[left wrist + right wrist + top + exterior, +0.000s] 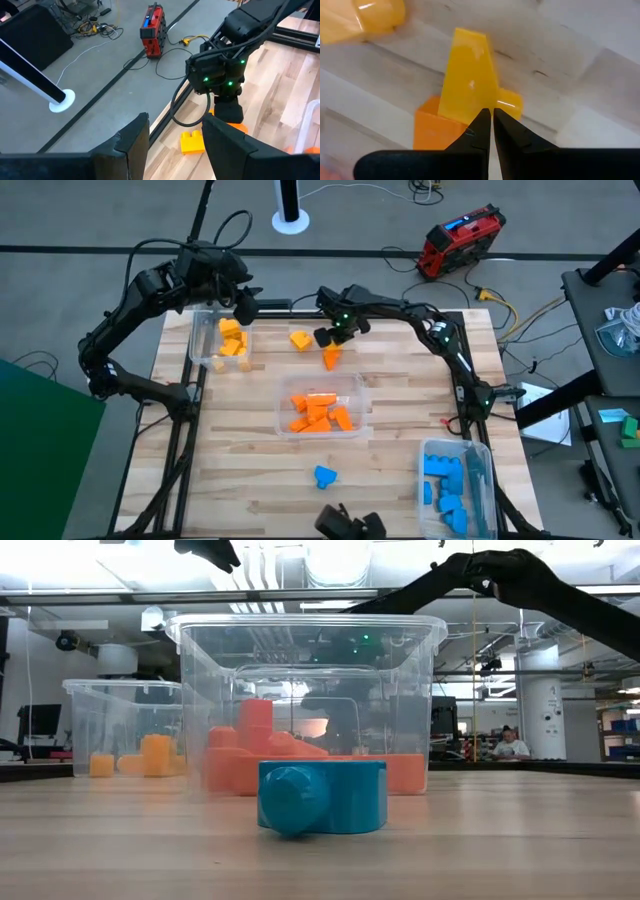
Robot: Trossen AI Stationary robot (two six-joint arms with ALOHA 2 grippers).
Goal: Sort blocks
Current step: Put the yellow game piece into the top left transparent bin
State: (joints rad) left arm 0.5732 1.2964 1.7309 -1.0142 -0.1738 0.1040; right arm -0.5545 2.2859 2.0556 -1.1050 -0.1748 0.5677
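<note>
An orange wedge block [332,358] lies on the table beyond the orange bin [320,408]. My right gripper [335,337] hangs just over a yellow block beside it, fingers shut [491,114] and pointing down at the block [470,85]. Another yellow block [300,339] lies loose to its left. My left gripper [243,306] hovers open [175,145] at the far right corner of the yellow bin [222,338], holding nothing. A blue block [325,476] lies alone near the front edge. The bins hold several blocks each. My right gripper comes down from above with its shut fingertips [482,120] over the sloping face of the yellow block beside the orange one. I cannot tell whether they touch it. The block lies on the table.
A bin with blue blocks [455,485] stands at the front right corner. In the low view the blue block [322,797] lies in front of the orange bin [310,705], with the yellow bin [125,730] farther back. Bare wood shows at the left and right of the centre bin.
</note>
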